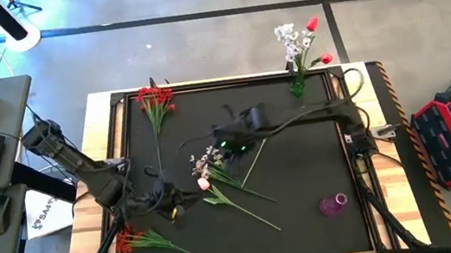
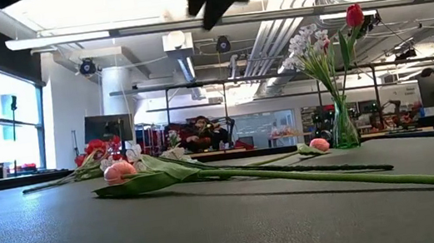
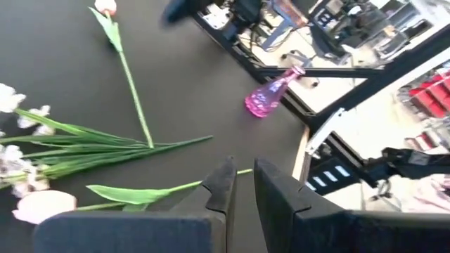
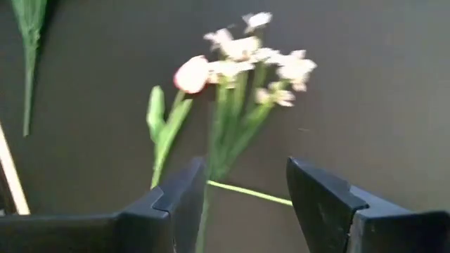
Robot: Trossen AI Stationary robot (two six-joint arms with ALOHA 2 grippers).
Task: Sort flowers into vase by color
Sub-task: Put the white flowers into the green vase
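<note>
My left claw [image 1: 169, 206] rests low near the table's [image 1: 301, 169] front-left, fingers [image 3: 223, 188] nearly closed on nothing, beside the pink tulip [image 1: 204, 183] and white sprig [image 1: 207, 159] lying mid-table — while my right claw [image 1: 226, 142] hangs above that sprig, spread wide and empty.

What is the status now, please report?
Right gripper open above white sprig and pink tulip, mid-table. Left gripper nearly shut, empty. Green vase already holds white and red flowers. Nothing in the way.
</note>
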